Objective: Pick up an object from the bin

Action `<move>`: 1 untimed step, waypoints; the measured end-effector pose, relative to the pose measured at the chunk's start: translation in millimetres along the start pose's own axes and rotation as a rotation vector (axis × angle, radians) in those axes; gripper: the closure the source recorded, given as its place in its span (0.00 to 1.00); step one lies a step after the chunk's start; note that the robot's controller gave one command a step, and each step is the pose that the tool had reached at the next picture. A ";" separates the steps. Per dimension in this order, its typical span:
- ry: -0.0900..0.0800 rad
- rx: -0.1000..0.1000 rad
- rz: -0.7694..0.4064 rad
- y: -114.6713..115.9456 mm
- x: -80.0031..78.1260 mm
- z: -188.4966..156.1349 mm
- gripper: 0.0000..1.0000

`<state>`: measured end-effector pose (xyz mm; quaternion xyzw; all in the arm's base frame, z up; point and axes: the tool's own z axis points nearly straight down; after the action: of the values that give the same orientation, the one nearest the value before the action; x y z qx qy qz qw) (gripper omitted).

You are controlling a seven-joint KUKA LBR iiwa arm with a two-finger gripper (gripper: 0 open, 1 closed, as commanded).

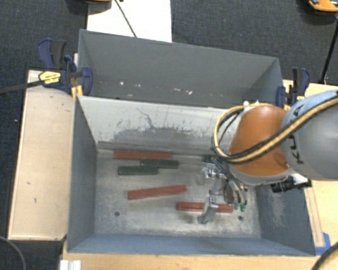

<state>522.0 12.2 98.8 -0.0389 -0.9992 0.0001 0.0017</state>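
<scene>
Reaches in from the right over the grey metal bin (86,171), with the arm (327,139) bent downward and the orange wrist cover (261,139) ringed by looped cables. Hangs the gripper (208,213) low over the right part of the bin floor, directly above the right red-brown bar (187,206), lying flat there. Cannot tell how wide the tool stands, nor whether touching that bar. On the floor, three red-brown bars counted: besides the right one, the back red-brown bar (142,155) and the middle red-brown bar (156,192), tilted, well apart. Just below the back one, a dark green bar (137,170), possibly two pieces end to end
</scene>
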 end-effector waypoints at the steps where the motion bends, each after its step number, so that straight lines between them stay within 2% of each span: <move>1: -0.004 -0.001 -0.190 -8.4 37.5 28.9 1.00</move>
<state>483.9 6.7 70.0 0.0562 -0.9984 -0.0003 -0.0004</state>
